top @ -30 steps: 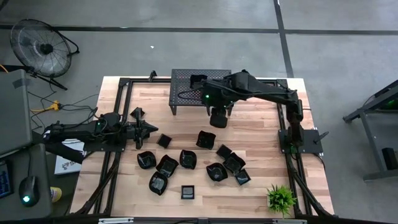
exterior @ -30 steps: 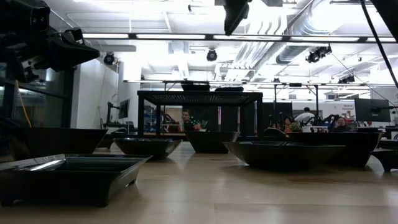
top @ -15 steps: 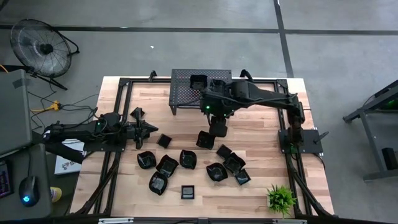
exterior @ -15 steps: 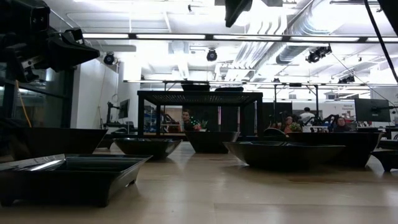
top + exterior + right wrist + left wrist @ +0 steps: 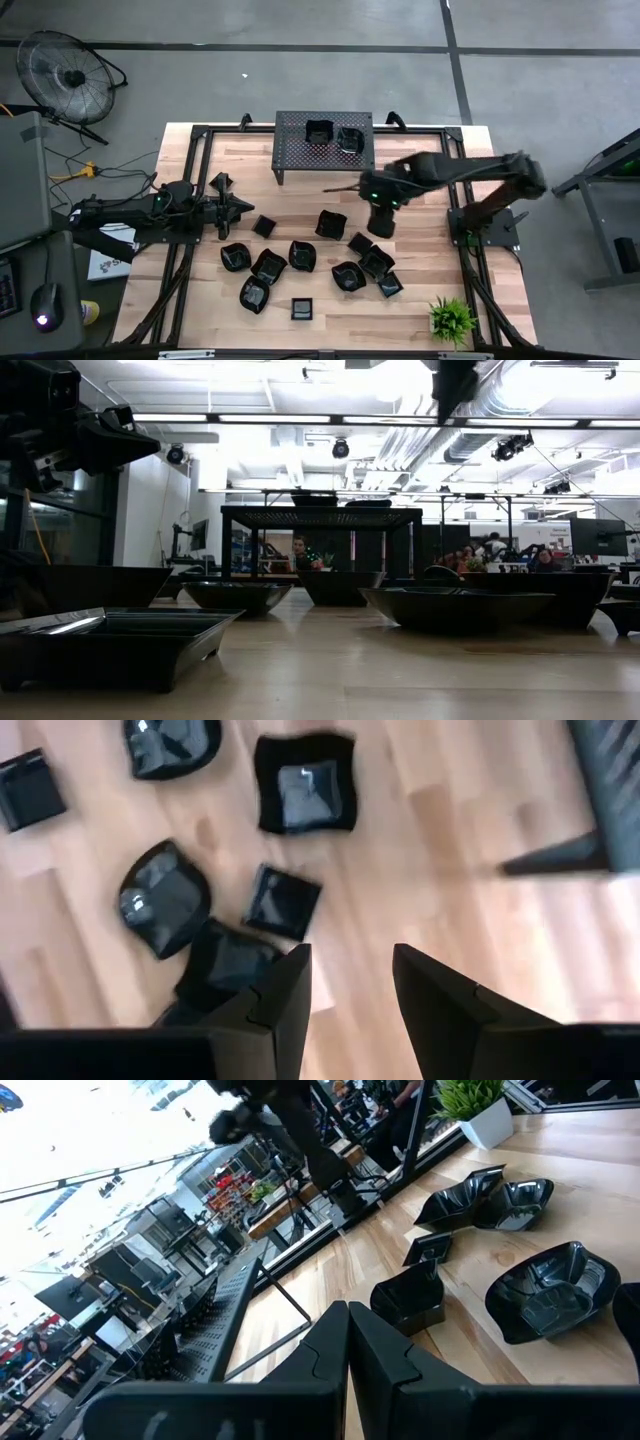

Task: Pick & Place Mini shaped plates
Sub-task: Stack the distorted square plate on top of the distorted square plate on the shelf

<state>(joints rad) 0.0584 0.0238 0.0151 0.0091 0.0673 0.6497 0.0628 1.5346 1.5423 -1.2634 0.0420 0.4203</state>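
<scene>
While my right gripper hangs over bare wood with its fingers spread apart and nothing between them, the mini shaped plates lie scattered across the table, most of them from its seven to eight o'clock. Two more plates sit on the perforated stand at its eleven o'clock. My left gripper waits at the table's nine o'clock edge, its fingers pressed together and empty, just beside a small square plate.
</scene>
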